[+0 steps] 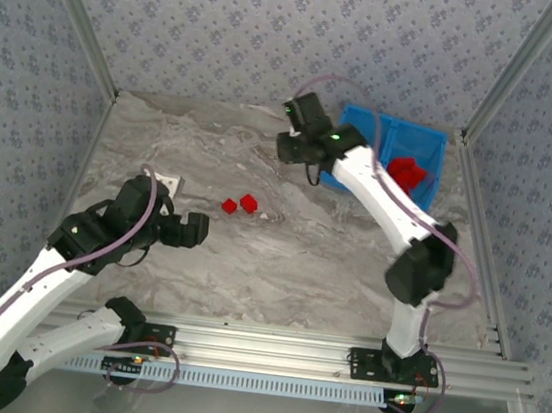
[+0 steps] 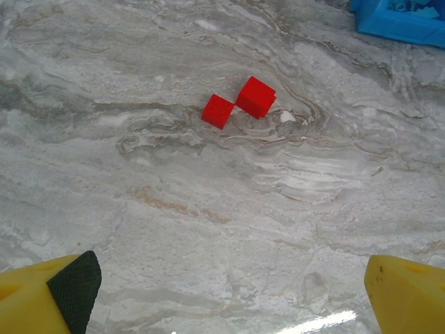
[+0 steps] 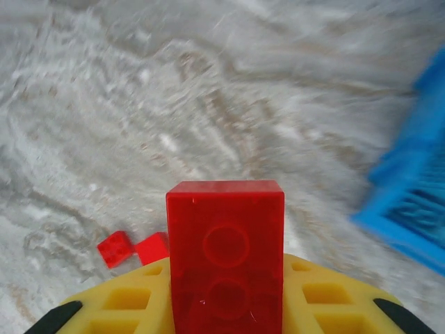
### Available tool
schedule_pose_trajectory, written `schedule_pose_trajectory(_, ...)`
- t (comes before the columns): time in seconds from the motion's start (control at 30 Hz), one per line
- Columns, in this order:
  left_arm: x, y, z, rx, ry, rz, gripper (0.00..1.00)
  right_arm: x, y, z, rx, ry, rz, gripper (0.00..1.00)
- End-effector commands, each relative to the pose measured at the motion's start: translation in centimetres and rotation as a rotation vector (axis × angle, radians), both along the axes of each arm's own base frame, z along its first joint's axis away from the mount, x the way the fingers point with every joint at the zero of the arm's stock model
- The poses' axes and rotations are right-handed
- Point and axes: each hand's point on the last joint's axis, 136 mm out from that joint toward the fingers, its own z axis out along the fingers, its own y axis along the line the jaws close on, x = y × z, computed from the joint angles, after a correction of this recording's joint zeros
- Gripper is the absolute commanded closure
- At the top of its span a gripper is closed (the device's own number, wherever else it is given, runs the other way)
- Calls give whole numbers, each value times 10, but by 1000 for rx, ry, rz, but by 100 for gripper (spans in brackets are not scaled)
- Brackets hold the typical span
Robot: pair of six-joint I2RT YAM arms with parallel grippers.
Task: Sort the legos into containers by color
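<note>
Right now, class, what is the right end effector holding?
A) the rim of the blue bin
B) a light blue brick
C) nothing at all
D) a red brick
D: the right wrist view shows a red brick gripped in the right end effector, standing up above the table.

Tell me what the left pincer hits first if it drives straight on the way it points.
The left pincer would probably meet bare table first, just short of the nearer red lego; depth is unclear.
</note>
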Motion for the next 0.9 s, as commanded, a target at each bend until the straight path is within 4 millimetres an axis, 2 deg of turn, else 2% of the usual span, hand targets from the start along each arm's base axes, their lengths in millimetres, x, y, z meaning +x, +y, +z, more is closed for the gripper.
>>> schedule_pose_trajectory(0.0, 4, -19, 7, -54, -40, -87, 1, -3, -63, 6, -73, -71, -151, 69)
schedule_pose_trajectory(0.1, 1, -39, 10, -118, -53, -187, 1, -16, -121, 15, -72, -127, -281, 69)
schedule_pose_trajectory(0.17, 0, -52, 16, -170, -70, -247, 1, -20, -158, 10, -63, -121, -369, 69)
schedule_pose_trajectory(0.23, -4, -66, 25, -235, -103, -316, 1, -23, -194, 0, -61, -105, -447, 69)
schedule_pose_trajectory(0.3, -12, -83, 39, -317, -147, -418, 1, -22, -226, -18, -56, -67, -511, 69)
schedule_pose_trajectory(0.4, -22, -94, 52, -381, -193, -496, 1, -14, -260, -46, -58, 0, -563, 69)
schedule_pose_trajectory(0.53, -27, -93, 58, -381, -212, -514, 1, 2, -293, -81, -65, 98, -626, 69)
schedule_pose_trajectory(0.57, -27, -92, 58, -376, -211, -509, 1, 12, -297, -86, -55, 95, -636, 69)
schedule_pose_trajectory(0.73, -25, -85, 54, -362, -206, -463, 1, 42, -305, -122, -65, 180, -637, 67)
schedule_pose_trajectory(0.87, -24, -81, 51, -353, -196, -435, 1, 59, -319, -144, -113, 232, -684, 67)
